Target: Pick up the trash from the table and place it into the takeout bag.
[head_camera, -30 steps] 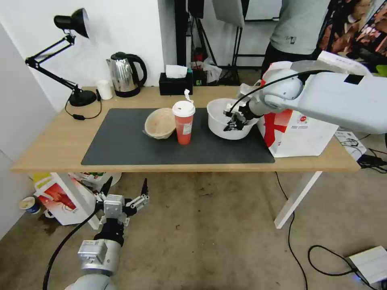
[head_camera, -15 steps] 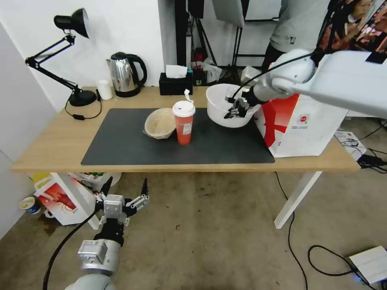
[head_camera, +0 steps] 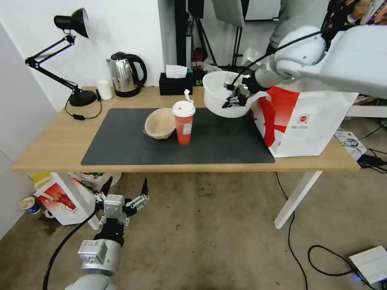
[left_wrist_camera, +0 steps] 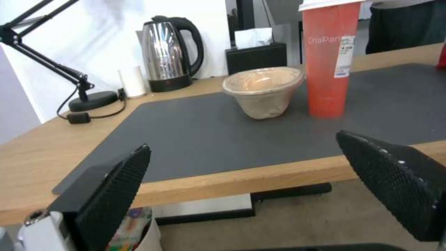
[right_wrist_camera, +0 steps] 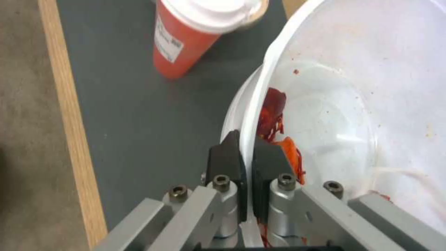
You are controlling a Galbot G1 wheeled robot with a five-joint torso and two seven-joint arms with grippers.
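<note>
Holding the white plastic bowl (head_camera: 223, 98) by its rim, our right tool (head_camera: 235, 98) has its two pads pinched nearly together on the thin wall, one inside and one outside, as the right wrist view shows. The bowl hangs clear of the desk (head_camera: 56, 141), tilted, with the takeout bag (head_camera: 306, 121) just beside the tool on its far side and standing higher than the bowl's lower edge. Red scraps (right_wrist_camera: 278, 136) lie right at the inner pad (right_wrist_camera: 267, 167). We judge the grip the weak point: a slick, flexible rim held at a single spot could slip or twist, and the tilt could let the scraps slide out onto the dark mat (head_camera: 121, 145). The bowl is also wide against the bag's mouth, so it might catch an edge and push the bag over. Below and away from the tool, the red cup (head_camera: 184, 123) and the beige pulp bowl (head_camera: 160, 123) wait on the mat. Our left tool (head_camera: 123, 192) is spread wide and empty in front of the desk's front edge.
</note>
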